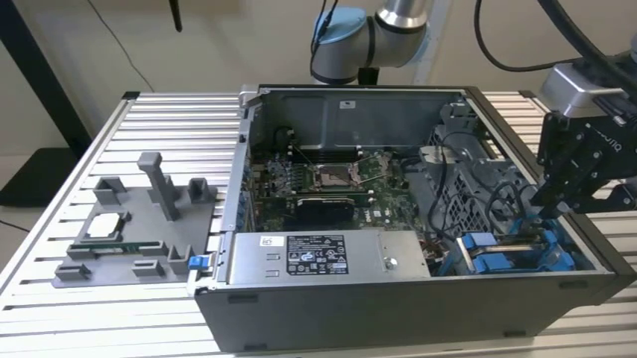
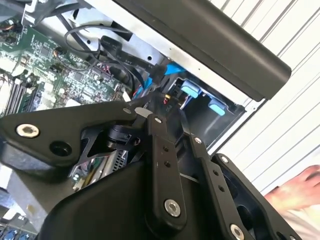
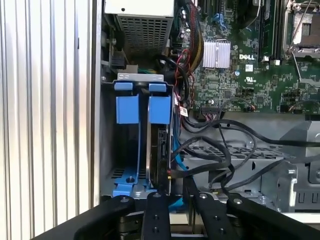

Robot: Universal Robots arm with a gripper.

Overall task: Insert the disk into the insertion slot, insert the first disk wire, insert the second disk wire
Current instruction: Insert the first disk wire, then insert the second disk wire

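1. Presently the black two-fingered claw (image 1: 545,212) (image 2: 144,111) hangs over the corner of the open dark-grey computer case (image 1: 398,313) at the exterior view's right. The case stands on the slatted aluminium tabletop (image 1: 159,112).
2. Whether its jaws pinch anything I cannot tell.
3. The flat silver-grey disk in its blue carrier frame (image 3: 160,150) stands edge-on inside the grey perforated insertion slot with blue tabs (image 1: 503,257), directly under the claw.
4. Loose black cables (image 3: 220,160) trail just beside the disk, across the bay's metal.
5. The green motherboard (image 1: 318,183) lies on the case floor, with the grey boxy power supply (image 1: 318,257) along the case's near wall.
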